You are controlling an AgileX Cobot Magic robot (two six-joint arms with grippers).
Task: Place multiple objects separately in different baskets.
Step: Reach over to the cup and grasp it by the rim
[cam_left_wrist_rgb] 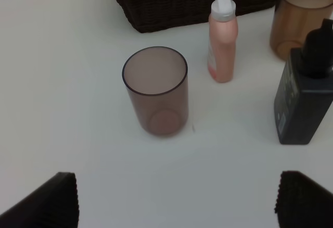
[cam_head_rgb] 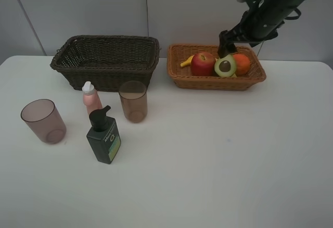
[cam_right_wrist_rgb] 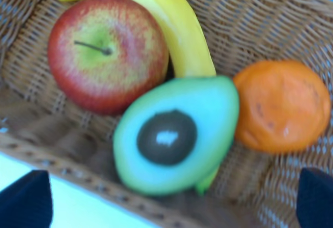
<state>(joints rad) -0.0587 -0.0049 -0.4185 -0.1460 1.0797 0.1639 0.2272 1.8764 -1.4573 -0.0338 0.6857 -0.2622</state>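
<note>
On the white table (cam_head_rgb: 223,155), the dark brown basket (cam_head_rgb: 104,75) stands empty at the back, deep-walled and tightly woven. Four things stand upright in front of it. The small pink bottle (cam_head_rgb: 91,99) with its white cap is closest to its front wall, and a translucent brownish-pink cup (cam_head_rgb: 133,101) stands near the basket's front right corner. The dark green pump bottle (cam_head_rgb: 104,136) is further forward, between and ahead of those two. A second cup (cam_head_rgb: 43,121) is out past the basket's left end and well forward. The left gripper (cam_left_wrist_rgb: 174,202) hangs on that side with its fingers (cam_left_wrist_rgb: 49,202) wide apart and nothing between them; the second cup is the nearest thing facing it, the pink bottle and pump bottle off to one side. Just right of the dark basket, with a narrow gap between, sits the shallower light tan basket (cam_head_rgb: 208,84). It holds the red apple (cam_head_rgb: 203,63), yellow banana (cam_head_rgb: 186,61), halved avocado (cam_head_rgb: 225,66) cut face up with its dark pit showing, and orange (cam_head_rgb: 242,62), all packed close. The right gripper (cam_head_rgb: 227,45) hangs over that fruit, fingers spread, gripping nothing.
</note>
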